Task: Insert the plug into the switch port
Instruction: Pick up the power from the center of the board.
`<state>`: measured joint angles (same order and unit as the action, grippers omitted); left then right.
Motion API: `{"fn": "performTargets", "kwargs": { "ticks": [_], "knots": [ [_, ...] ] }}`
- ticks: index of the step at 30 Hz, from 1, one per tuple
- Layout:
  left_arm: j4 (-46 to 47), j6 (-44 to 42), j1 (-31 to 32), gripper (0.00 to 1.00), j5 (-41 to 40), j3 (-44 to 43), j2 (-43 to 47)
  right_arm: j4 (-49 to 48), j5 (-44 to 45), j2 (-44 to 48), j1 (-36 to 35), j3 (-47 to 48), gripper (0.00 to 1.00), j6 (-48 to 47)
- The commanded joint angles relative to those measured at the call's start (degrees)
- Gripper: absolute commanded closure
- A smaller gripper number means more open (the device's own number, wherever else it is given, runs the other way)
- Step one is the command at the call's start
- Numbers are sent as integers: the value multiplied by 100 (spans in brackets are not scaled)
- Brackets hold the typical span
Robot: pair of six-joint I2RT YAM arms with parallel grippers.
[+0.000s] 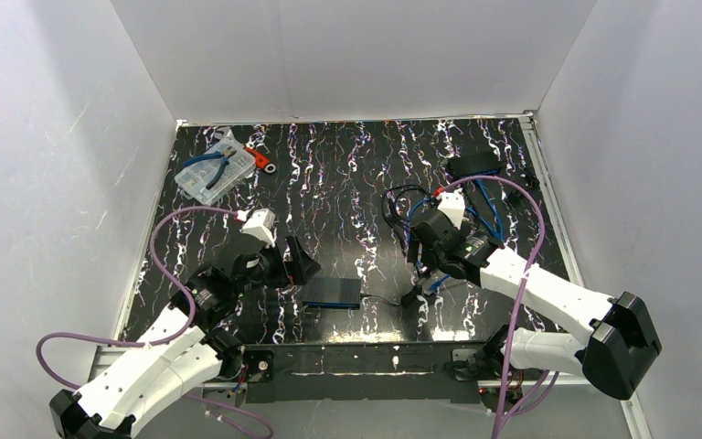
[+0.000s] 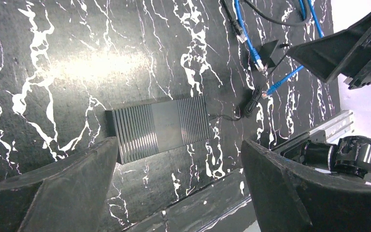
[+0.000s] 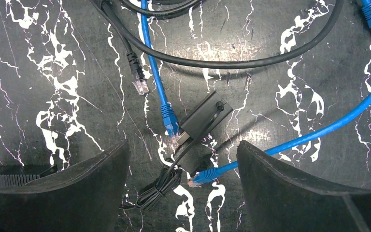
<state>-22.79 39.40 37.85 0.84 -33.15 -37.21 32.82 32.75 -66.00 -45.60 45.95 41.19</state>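
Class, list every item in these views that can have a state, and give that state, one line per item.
switch, lying flat, no blue cable reaching it
blue plugs, loose, unplugged
black cable's clear plug, loose, unplugged
power adapter, thin lead attached
left gripper, open, empty, over the switch
right gripper, open, empty, over the blue plugs

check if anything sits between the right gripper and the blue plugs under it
Nothing covers them; the open right gripper hovers above. A black adapter lies tight beside the blue plugs, crowding finger room.
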Motion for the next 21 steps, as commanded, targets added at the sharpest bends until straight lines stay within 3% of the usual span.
{"fn": "performTargets", "kwargs": {
  "ticks": [1,9,21],
  "knots": [
    [-215,-129,16,2,-310,-308,-22,-153,47,48,21,94,14,114],
    [-451,-204,12,2,-515,-615,39,-144,-71,96,25,144,14,15],
    [-355,-350,20,2,-348,-369,558,259,187,97,19,208,15,229]
  ]
}}
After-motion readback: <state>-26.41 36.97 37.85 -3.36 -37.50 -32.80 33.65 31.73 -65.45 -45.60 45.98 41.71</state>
